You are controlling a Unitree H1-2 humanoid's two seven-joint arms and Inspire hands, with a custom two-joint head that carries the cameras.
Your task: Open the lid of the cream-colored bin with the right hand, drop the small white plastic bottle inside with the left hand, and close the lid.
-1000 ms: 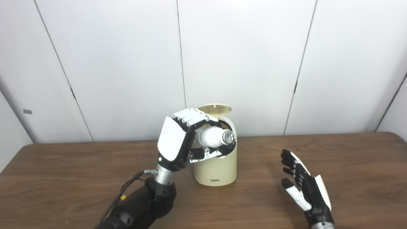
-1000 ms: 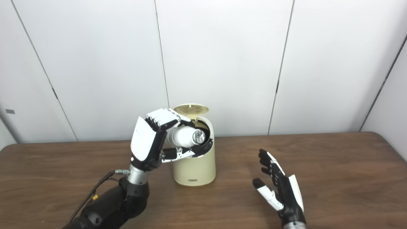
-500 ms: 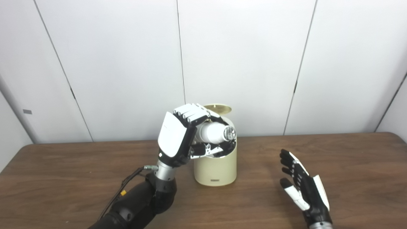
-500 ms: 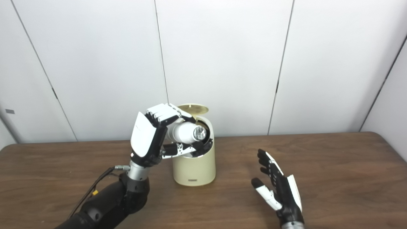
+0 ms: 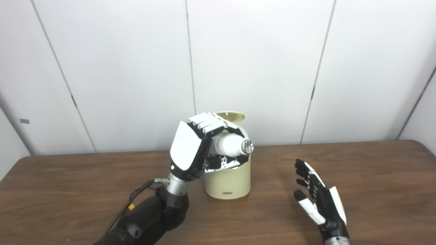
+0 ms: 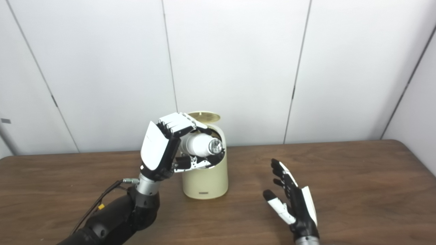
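The left hand [image 5: 190,149] has its fingers [image 5: 207,124] wrapped around the small white bottle [image 5: 231,145], held sideways over the open cream bin [image 5: 227,182], whose lid [image 5: 231,116] stands up at 12 o'clock. The right hand [image 5: 320,200] hovers open-fingered at the bin's 3 o'clock above the counter [image 5: 374,183]. The bin's small front label [image 5: 227,193] is unreadable.

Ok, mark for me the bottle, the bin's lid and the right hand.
small white plastic bottle [image 5: 229,144]: left eye view, on its white side, just clear of the fingers.
lid [image 6: 206,116]: right eye view, on the raised lid's ribbed underside.
right hand [image 5: 322,203]: left eye view, on the open palm.
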